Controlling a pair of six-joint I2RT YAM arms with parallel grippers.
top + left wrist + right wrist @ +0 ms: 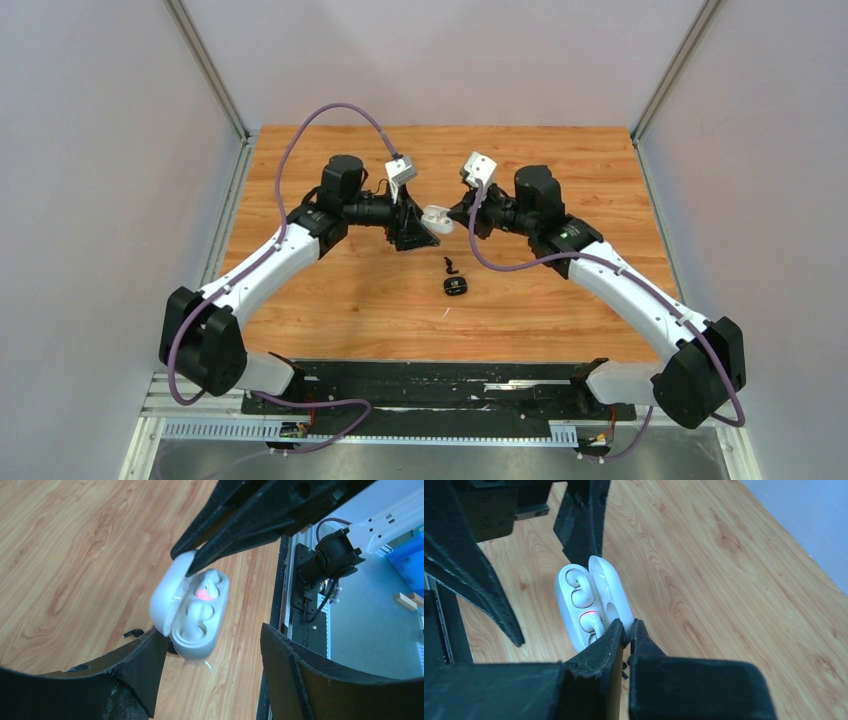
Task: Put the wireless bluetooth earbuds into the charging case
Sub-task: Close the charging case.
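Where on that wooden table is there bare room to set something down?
Bare wood: the far strip of the table behind both arms, the near-left patch between the left arm and the black earbud, and the near-right patch beside the black case. Crowded at the middle, where the left fingers and right fingers meet around the white charging case.

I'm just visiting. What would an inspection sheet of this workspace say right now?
Surface: wooden table.
Job's things: open white charging case held in the air, white earbuds inside, red light glowing; black earbud on the table.
Clutter: small black case beside it.
Grippers: right gripper fingers shut on the case's lid; left gripper fingers open around the case.
Cables: purple cables loop along both arms.
Surroundings: pale walls, metal frame.
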